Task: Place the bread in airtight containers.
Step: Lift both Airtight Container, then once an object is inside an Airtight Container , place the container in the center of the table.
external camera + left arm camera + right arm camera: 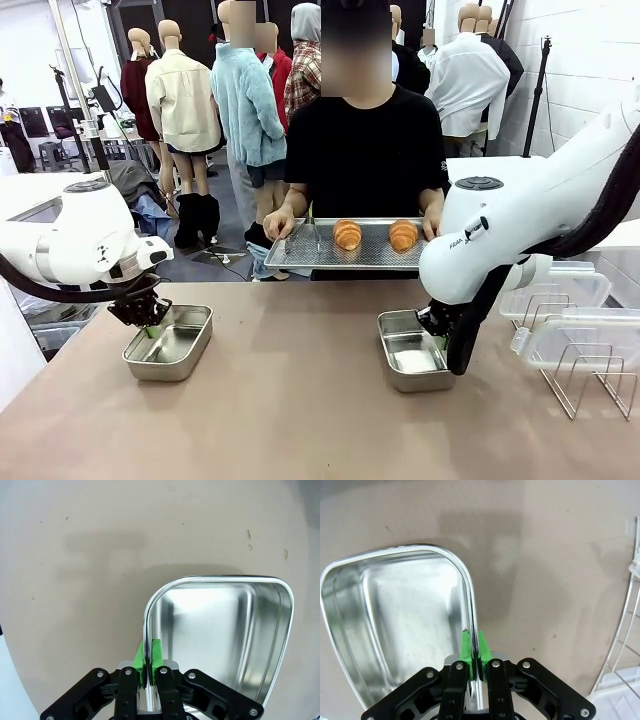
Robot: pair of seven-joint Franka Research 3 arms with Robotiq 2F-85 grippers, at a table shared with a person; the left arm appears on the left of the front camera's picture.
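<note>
The left steel pan (225,630) is gripped at its rim by the left claw (150,652). The right steel pan (395,620) is gripped by the right claw (475,647). Both croissants (347,234) are kept on a person's tray (287,256).

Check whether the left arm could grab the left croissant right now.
Probably not yet. The left gripper is clamped on the rim of its pan, and the croissant sits on the tray the person holds past the table's far edge.
</note>
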